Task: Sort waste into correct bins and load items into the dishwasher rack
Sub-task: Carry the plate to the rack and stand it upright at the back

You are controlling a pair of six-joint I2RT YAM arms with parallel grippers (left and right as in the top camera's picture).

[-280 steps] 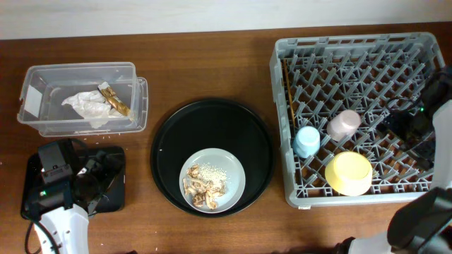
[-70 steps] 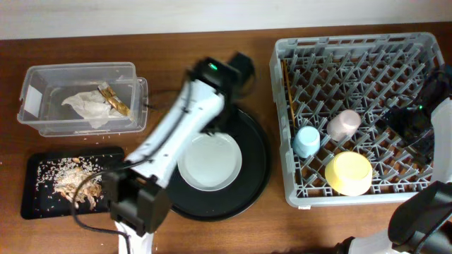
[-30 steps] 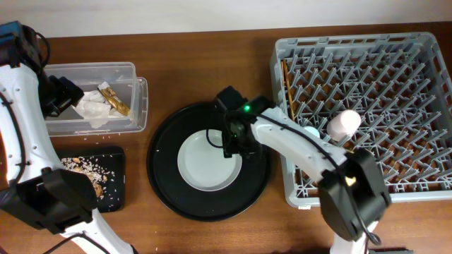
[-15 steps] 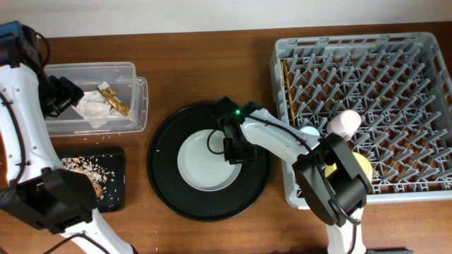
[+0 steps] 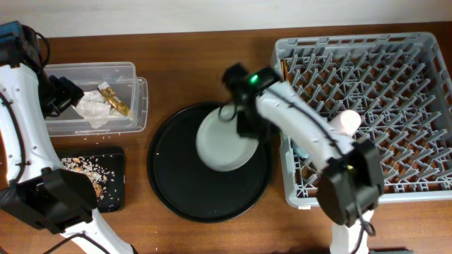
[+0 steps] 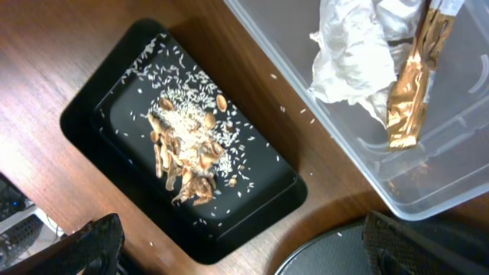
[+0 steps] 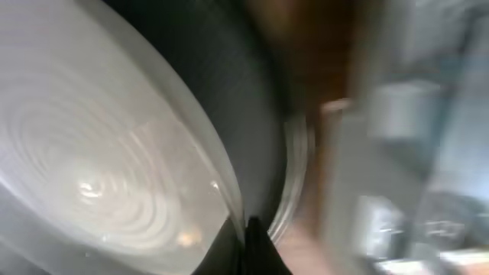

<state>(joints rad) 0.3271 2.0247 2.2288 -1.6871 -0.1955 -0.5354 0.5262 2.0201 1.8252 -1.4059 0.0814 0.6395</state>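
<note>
The left gripper (image 6: 260, 248) hangs above the left-hand bins, its fingers wide apart and holding nothing; the clear box (image 5: 85, 99) holds the napkin (image 5: 88, 107) and wrapper (image 5: 114, 99); just in front of it, the flat black tray (image 5: 114, 190) carries the food scraps (image 6: 183, 156); the right gripper (image 5: 242, 121) is clamped on the right rim of the plate (image 5: 222, 148), held over the round tray (image 5: 176, 190); the rack (image 5: 395, 70) at the right holds the pink cup (image 5: 347, 121).
</note>
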